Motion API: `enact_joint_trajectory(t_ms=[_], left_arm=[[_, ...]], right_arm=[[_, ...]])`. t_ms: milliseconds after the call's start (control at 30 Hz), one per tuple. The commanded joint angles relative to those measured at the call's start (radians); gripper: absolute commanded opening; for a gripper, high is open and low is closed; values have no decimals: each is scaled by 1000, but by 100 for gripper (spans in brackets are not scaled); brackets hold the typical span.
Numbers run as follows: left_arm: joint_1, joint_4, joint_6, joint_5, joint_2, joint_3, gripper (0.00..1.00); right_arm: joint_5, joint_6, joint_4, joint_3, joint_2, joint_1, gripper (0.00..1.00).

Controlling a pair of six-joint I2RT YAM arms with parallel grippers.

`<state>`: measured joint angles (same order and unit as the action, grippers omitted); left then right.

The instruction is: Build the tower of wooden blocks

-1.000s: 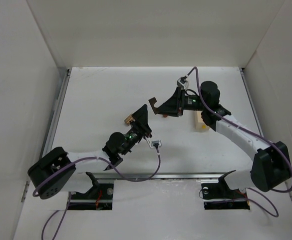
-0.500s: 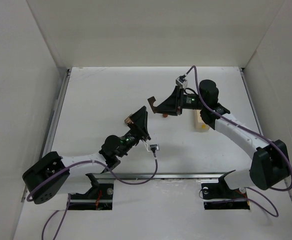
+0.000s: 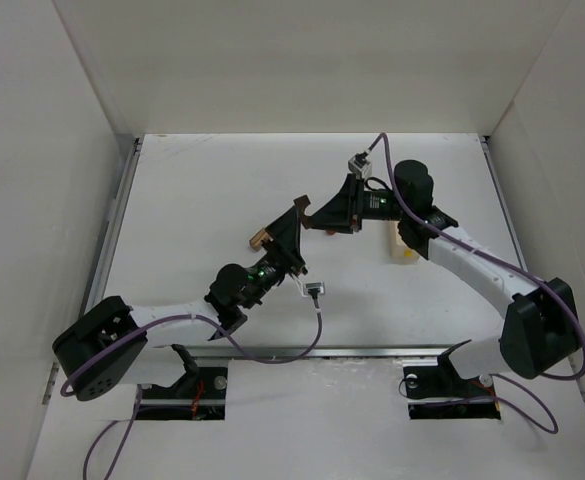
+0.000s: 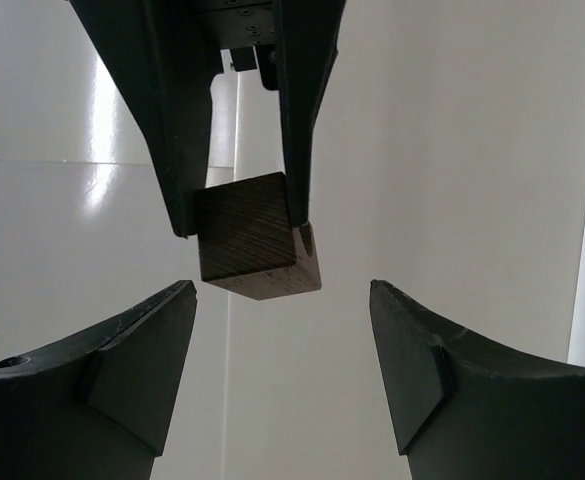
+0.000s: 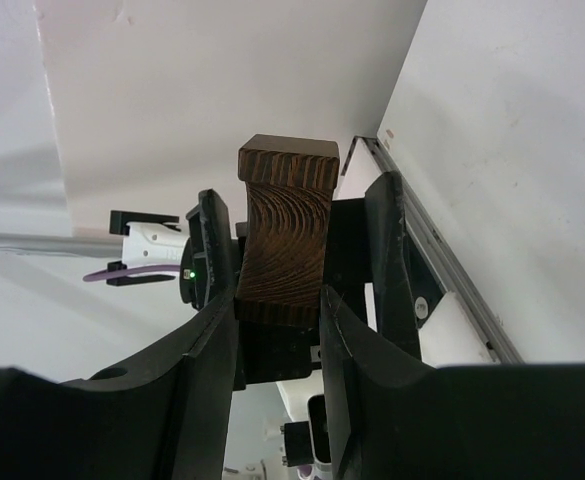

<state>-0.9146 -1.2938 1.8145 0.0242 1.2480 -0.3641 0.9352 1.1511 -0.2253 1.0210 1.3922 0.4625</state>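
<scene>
I think I am in the middle of passing a block from one arm to the other, up in the air.

Nearest to me, on the white worktop (image 3: 192, 200), sits the wood block tower (image 3: 259, 240). It is a tiny brown and tan lump just beside my left arm, too small for me to count its blocks.

A bit farther out, my left tool (image 4: 280, 296) is spread wide and holds nothing. Its two dark fingers stand one on each side of the block (image 4: 252, 236) but do not touch it. The block is dark brown wood with thin wavy lines, flat faces and sharp corners. It looks hard and a little rough, so I think it will not slip easily.

My right tool (image 5: 277, 306) is squeezed tight on the block, one finger on each flat side.

Next, I think the left tool must close on the free sides of the block. Only then should the right tool let go. Too soon, and the block may fall.

Off to the right lies a pale box (image 3: 404, 248), smooth and plain.
</scene>
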Motion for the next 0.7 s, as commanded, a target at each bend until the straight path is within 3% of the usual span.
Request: enact_joint_trajectory(t_ms=[0, 267, 667], left_arm=[[-4, -322, 11, 0, -19, -24, 67], [-13, -323, 11, -32, 2, -24, 67], [-23, -305, 0, -23, 2, -42, 42]], right_arm=[[-4, -17, -22, 31, 11, 10, 0], [-4, -27, -22, 50, 30, 31, 0], [-4, -27, -22, 59, 39, 41, 0]])
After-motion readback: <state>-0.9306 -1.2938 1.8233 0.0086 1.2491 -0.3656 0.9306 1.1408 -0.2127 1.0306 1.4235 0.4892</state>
